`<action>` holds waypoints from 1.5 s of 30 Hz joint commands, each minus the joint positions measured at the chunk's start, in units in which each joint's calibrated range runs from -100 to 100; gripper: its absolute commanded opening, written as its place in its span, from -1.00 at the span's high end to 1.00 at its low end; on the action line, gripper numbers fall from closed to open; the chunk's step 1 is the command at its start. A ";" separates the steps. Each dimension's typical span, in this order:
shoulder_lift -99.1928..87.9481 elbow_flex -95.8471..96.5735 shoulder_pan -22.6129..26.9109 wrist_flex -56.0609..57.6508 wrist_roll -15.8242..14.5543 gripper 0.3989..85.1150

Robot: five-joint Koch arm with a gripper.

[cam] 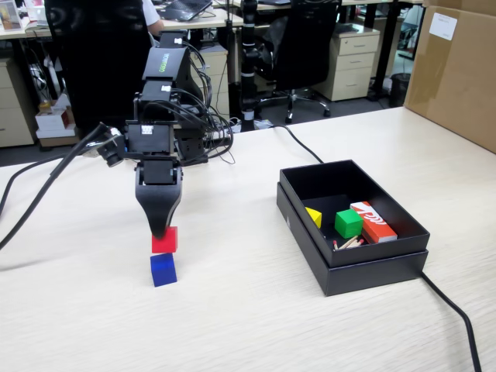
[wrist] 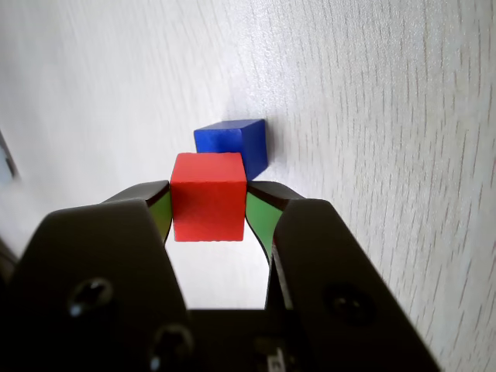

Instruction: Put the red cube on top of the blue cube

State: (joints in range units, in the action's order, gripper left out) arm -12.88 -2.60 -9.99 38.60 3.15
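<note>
Tool (wrist: 208,211) jaws are clamped on the red cube (wrist: 208,195), carried just above the blue cube (wrist: 232,143), which sits on the surface (cam: 248,325) at about 9 o'clock from the black box (cam: 353,260). In the wrist view, red looks offset toward 7 o'clock from blue. Letting go now risks an overhang, so red could tip off or nudge blue aside

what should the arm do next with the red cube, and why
Probably ease straight down a little, then open. The gripper is shut on the red cube, which hangs just above the blue cube on the table. In the fixed view a thin gap seems to separate them, and they look roughly aligned.
</note>
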 commanded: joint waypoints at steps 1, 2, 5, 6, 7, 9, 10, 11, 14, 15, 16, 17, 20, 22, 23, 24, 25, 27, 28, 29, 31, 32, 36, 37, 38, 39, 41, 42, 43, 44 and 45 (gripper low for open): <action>-0.72 -5.65 -0.05 -3.83 0.00 0.92; -0.49 -5.83 -0.15 -3.83 0.05 0.92; 0.66 -6.28 -0.59 -3.83 0.29 0.92; 0.66 -6.28 -0.59 -3.83 0.29 0.92; 0.66 -6.28 -0.59 -3.83 0.29 0.92; 0.66 -6.19 -0.59 -3.83 0.29 0.92; 0.66 -6.19 -0.59 -3.83 0.29 0.92; 0.55 -6.10 -0.59 -3.83 0.29 0.92; -0.03 -5.38 -0.63 -3.83 0.34 0.92; -0.14 -5.01 -0.63 -3.83 0.39 0.92; -0.37 -4.74 -0.63 -3.83 0.39 0.92; -0.37 -4.65 -0.63 -3.83 0.39 0.92; -0.72 -4.29 -0.68 -3.83 0.44 0.92; -0.83 -4.02 -0.68 -3.83 0.49 0.92; -0.83 -4.02 -0.73 -3.83 0.49 0.92; -1.06 -3.65 -0.73 -3.74 0.54 0.92; -1.18 -3.56 -0.78 -3.83 0.54 0.92; -1.63 -2.66 -0.78 -3.83 0.63 0.92; -1.75 -2.48 -0.83 -3.83 0.63 0.91; -1.98 -2.11 -0.83 -3.83 0.68 0.91; -2.32 -2.02 -0.83 -3.83 0.63 0.91; -2.44 -2.02 -0.78 -3.83 0.63 0.91; -2.78 -1.66 -0.78 -3.83 0.68 0.84; -2.78 -1.57 -0.78 -3.83 0.68 0.81; -2.78 -1.21 -0.78 -3.83 0.73 0.73; -2.78 -0.93 -0.83 -3.83 0.93 0.66; -2.90 -0.48 -0.83 -3.48 1.03 0.51; -2.90 -0.39 -0.83 -3.13 1.07 0.45; -2.90 -0.21 -0.83 -2.96 1.32 0.29; -3.01 -0.21 -0.83 -3.05 1.51 0.19; -3.01 -0.21 -0.83 -3.05 1.51 0.10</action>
State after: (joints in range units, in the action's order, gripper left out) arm -11.07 -0.50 -10.57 37.51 3.88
